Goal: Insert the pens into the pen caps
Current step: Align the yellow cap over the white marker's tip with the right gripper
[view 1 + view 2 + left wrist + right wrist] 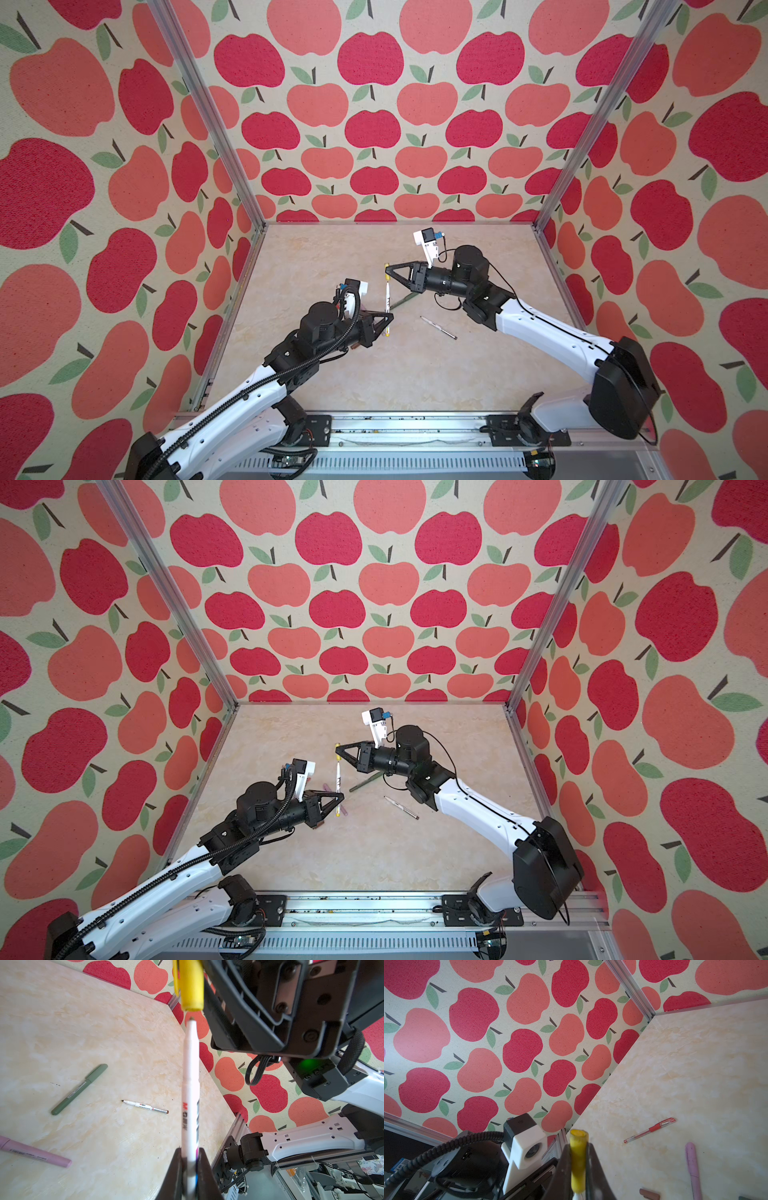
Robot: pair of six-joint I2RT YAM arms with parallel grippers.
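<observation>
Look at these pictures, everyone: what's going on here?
Two robot arms are capping a pen above the table. The left gripper is shut on a white pen, the right gripper on a yellow cap. The pen's tip sits just short of the cap's mouth, not yet in. On the table lie a green pen, a lilac pen, a red pen, an uncapped second white pen and a loose brown cap.

Left arm (253, 405) and right arm (548, 336) have white shells and black joints; the left bears a ribbed black cable (226, 406).
</observation>
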